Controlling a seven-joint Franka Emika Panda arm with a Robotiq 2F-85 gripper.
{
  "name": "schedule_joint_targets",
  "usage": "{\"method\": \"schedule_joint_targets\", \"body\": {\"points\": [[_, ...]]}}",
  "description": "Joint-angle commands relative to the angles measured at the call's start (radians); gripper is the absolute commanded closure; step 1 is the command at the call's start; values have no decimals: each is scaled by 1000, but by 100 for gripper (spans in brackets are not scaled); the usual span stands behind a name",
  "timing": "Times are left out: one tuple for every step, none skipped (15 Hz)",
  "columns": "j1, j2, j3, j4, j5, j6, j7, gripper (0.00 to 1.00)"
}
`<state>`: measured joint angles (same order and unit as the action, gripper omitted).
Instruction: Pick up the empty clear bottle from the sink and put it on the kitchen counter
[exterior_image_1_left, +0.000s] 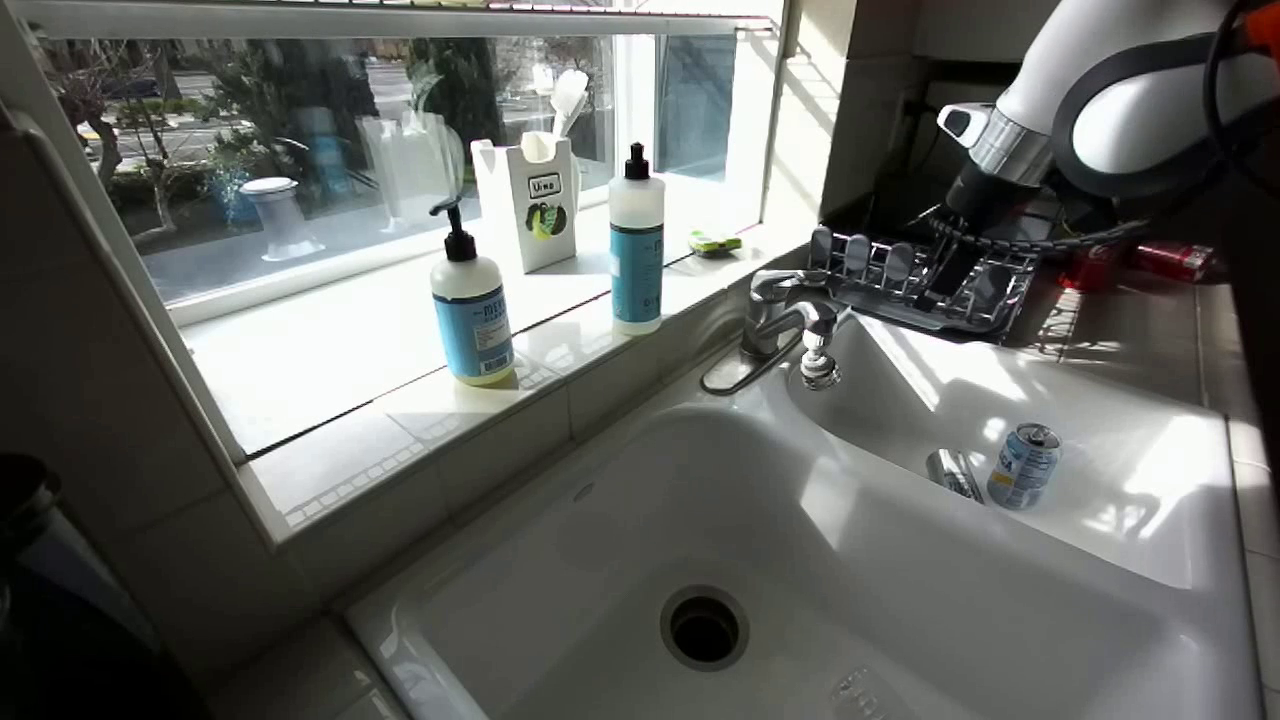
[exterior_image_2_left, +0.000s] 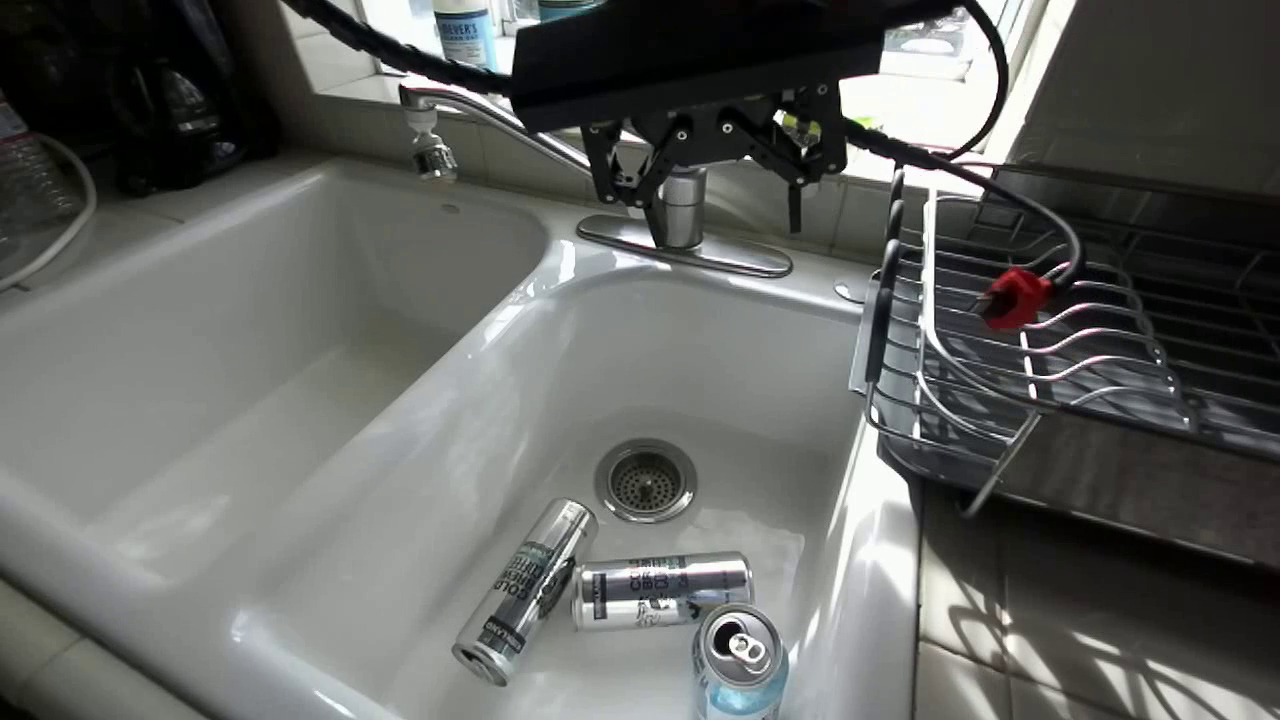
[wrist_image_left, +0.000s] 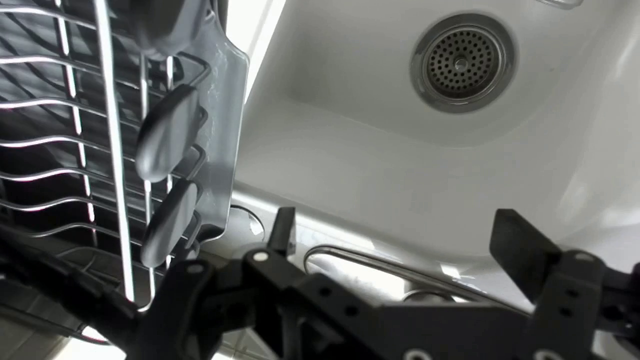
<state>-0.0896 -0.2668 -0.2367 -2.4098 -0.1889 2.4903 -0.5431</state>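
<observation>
I judge that the bottle (exterior_image_1_left: 860, 694) will be very light, because the task calls it empty, and its wall will probably give way when I press. So I should take it softly, across the middle of its body. On the smooth sink (exterior_image_1_left: 560, 520) it may slide or roll from a small push; better to come straight from above.

To look at, what I take for it is only a faint, see-through shape with some pale marks, hard to tell from the white under it. It is on the sink floor, apart from the dark drain (exterior_image_1_left: 705, 628), cut by the lower border of an exterior view; cap and label I cannot make out.

My gripper (wrist_image_left: 395, 227) is above the neighbouring bowl (exterior_image_2_left: 700, 370), jaws wide apart, holding nothing.
</observation>
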Motion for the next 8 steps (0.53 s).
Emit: {"method": "schedule_joint_targets", "body": {"points": [[21, -76, 85, -55, -99, -20, -20, 0], [33, -91, 101, -65, -110, -25, -38, 0], [44, -116, 117, -86, -124, -40, -57, 0], [60, -133, 125, -99, -127, -49, -87, 0], [75, -153, 129, -116, -125, -67, -124, 0], [87, -171, 136, -128, -126, -101, -157, 0], [107, -187, 137, -142, -112, -119, -200, 0], [120, -200, 139, -154, -111, -140, -238, 0]]}}
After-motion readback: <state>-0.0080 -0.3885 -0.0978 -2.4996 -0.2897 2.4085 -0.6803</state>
